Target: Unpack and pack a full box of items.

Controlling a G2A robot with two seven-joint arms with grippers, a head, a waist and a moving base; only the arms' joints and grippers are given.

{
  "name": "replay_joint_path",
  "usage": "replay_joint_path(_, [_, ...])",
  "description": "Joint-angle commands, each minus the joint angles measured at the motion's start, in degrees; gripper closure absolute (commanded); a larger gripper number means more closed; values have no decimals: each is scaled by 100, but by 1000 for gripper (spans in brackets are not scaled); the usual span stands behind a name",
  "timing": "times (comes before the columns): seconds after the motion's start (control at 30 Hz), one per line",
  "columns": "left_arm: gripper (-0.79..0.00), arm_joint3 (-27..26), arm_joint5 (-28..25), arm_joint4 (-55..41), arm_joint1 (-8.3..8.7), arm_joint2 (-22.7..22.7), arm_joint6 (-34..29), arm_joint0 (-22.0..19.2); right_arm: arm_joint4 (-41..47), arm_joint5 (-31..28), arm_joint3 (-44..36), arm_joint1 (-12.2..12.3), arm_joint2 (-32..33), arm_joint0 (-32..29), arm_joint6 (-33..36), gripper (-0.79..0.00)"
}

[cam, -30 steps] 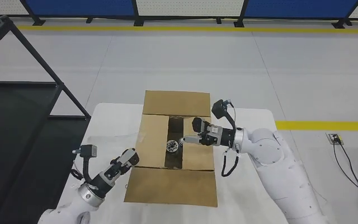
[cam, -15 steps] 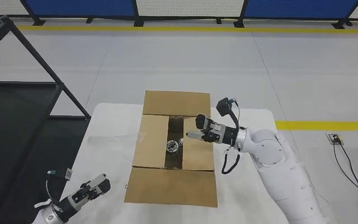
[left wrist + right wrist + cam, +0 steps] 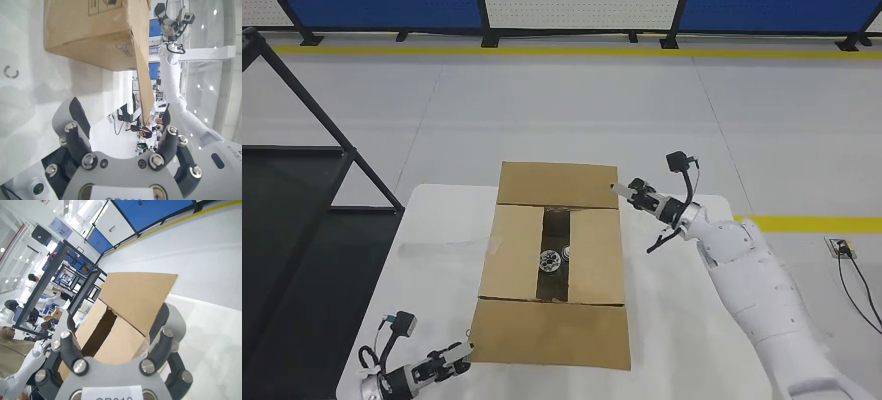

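Note:
The cardboard box [image 3: 592,255] stands mid-table with its far flap [image 3: 558,184] and near flap [image 3: 547,335] folded outward. Its two side flaps lie almost closed, leaving a dark gap [image 3: 554,285]. A round grey item [image 3: 550,261] lies inside that gap. My right gripper [image 3: 627,190] is open at the box's far right corner, which sits between its fingers [image 3: 164,317]; the far flap [image 3: 140,294] rises just ahead. My left gripper [image 3: 447,360] is open, low at the near left corner. The near flap's edge [image 3: 145,106] hangs between its fingers [image 3: 79,115].
The white table [image 3: 442,250] has bare surface on both sides of the box. A black metal frame [image 3: 332,140] stands beyond the table's left edge. The table's front edge runs close to my left gripper.
My right gripper has drawn back from over the box's gap to the far right corner. My left arm dropped toward the front left edge, then came in to the near flap's corner.

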Motion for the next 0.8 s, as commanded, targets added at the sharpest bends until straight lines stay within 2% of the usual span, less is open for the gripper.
replay_joint_path(0.0, [-785, -36, -11, -61, 17, 41, -105, 18, -44, 54, 392, -85, -149, 176, -224, -785])
replay_joint_path(0.2, [-785, -147, -122, -116, 56, 189, -247, 94, -7, 76, 1170, -346, -495, 510, -612, -785])
replay_joint_path(0.3, [-785, -209, -104, -231, 73, 235, -274, 117, 224, -58, 1489, -458, -558, 635, -526, -785])
replay_joint_path(0.53, [-785, -490, -207, -248, 93, 282, 146, 213, 1079, -840, 1950, -604, -437, 818, -12, -785])
replay_joint_path(0.77, [-785, -708, -162, -471, 106, 306, 552, 215, 1672, -1306, 2131, -601, -260, 932, 620, -785])
